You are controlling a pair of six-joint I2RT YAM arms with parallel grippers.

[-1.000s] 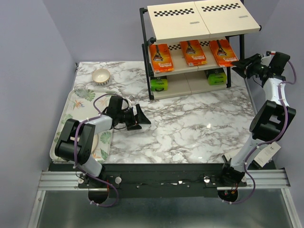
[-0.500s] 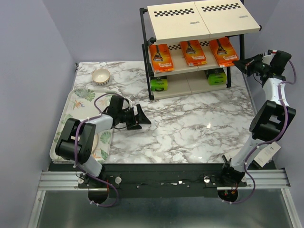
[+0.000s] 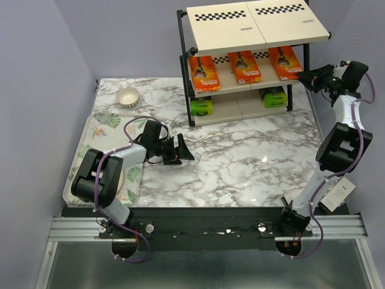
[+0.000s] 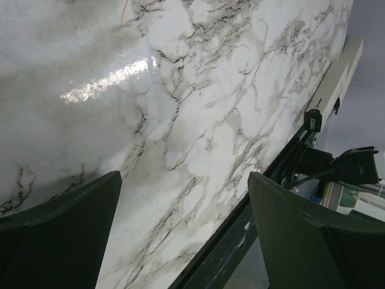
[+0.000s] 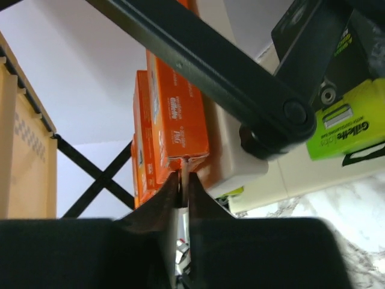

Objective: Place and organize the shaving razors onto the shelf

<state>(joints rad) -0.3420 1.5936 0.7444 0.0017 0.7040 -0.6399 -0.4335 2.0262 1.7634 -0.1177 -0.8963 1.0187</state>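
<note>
The shelf stands at the back of the marble table. Three orange razor packs lie on its middle board, the right one at the end. Two black packs with lime ends lie on the lower board. My right gripper is at the shelf's right end, shut on the thin edge tab of the right orange pack; its jaws are pinched together on it. My left gripper is open and empty, low over the marble. A white box lies at the front right, by my right arm's base.
A floral tray lies at the left edge under my left arm. A small bowl sits at the back left. The shelf's black tube frame crosses close above my right gripper. The table's front rail shows in the left wrist view.
My right gripper has moved toward the back with the right orange pack, which has slid a little deeper onto the middle board. My left gripper has hardly moved.
</note>
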